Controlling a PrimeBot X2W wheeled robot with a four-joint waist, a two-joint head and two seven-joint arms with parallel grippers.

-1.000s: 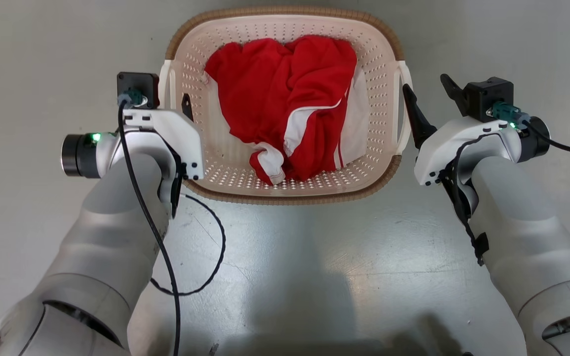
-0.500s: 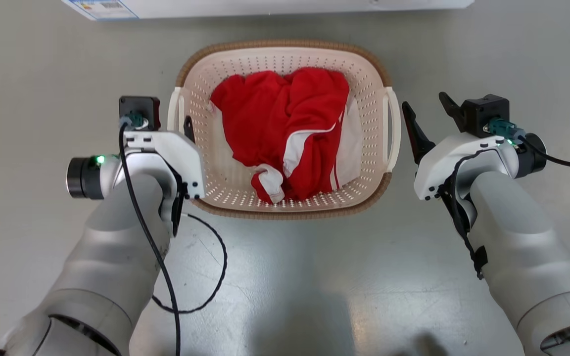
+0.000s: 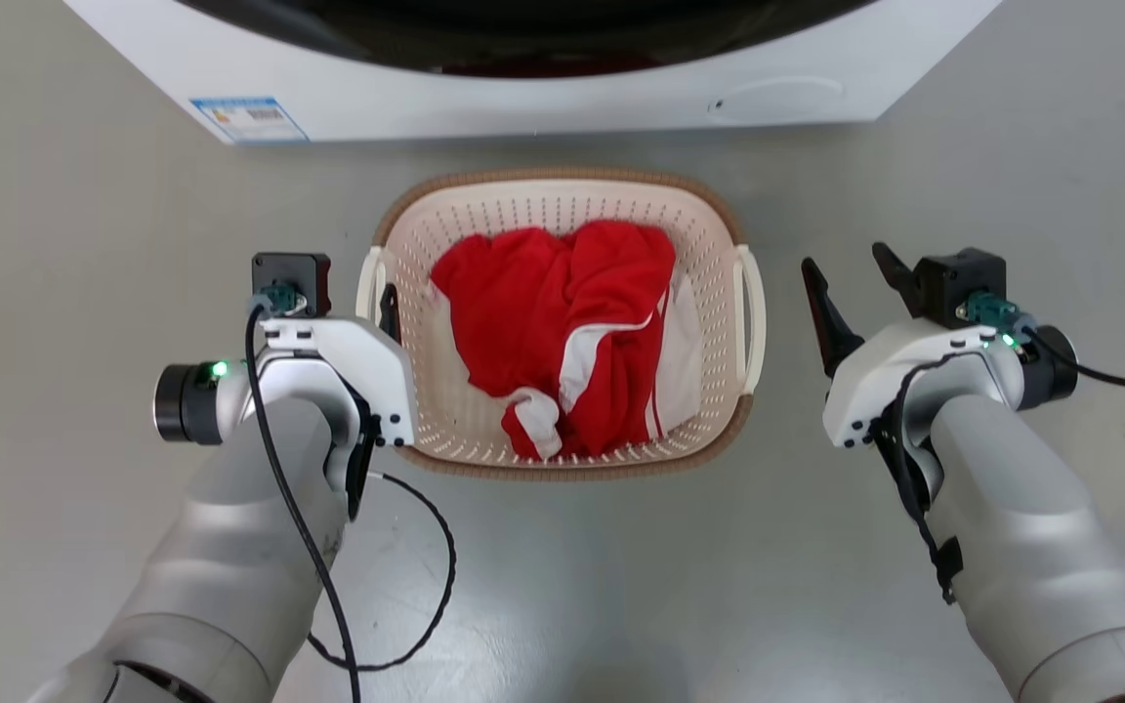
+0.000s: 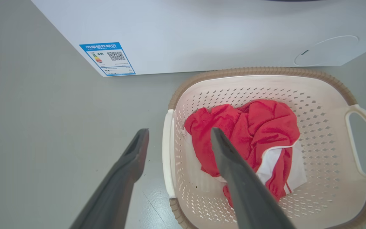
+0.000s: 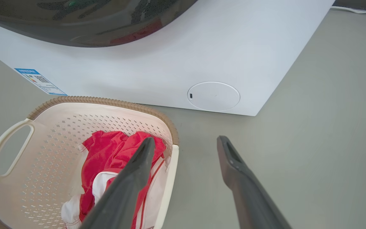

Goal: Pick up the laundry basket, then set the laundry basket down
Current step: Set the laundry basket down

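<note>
The laundry basket (image 3: 562, 210) stands on the grey floor (image 3: 84, 293) in the middle of the head view, just below the white washer (image 3: 543, 93) that runs along the top edge, with a strip of bare floor between the two. Its brown woven-look rim runs round a cream perforated wall. One white loop handle (image 3: 367, 283) is on its left side and another (image 3: 753, 312) on its right. Inside lies a crumpled red garment (image 3: 543, 303) with white trim, over something white near the lower right of the basket. A blue label (image 3: 248, 117) sits on the washer's front at the upper left. The left gripper (image 4: 179, 133) has its jaws spread wide and grips nothing. In the left wrist view the basket's near handle shows in the gap between the two dark fingers, one finger lying over the floor at the lower left and the other across the red garment, neither seen touching the plastic. The right gripper (image 3: 844, 259) is at the right of the head view, also released and empty, its fingers pointing up the frame with bare floor between them and the right handle. A thin black cable (image 3: 426, 586) loops over the floor at the lower left beside the left forearm.
</note>
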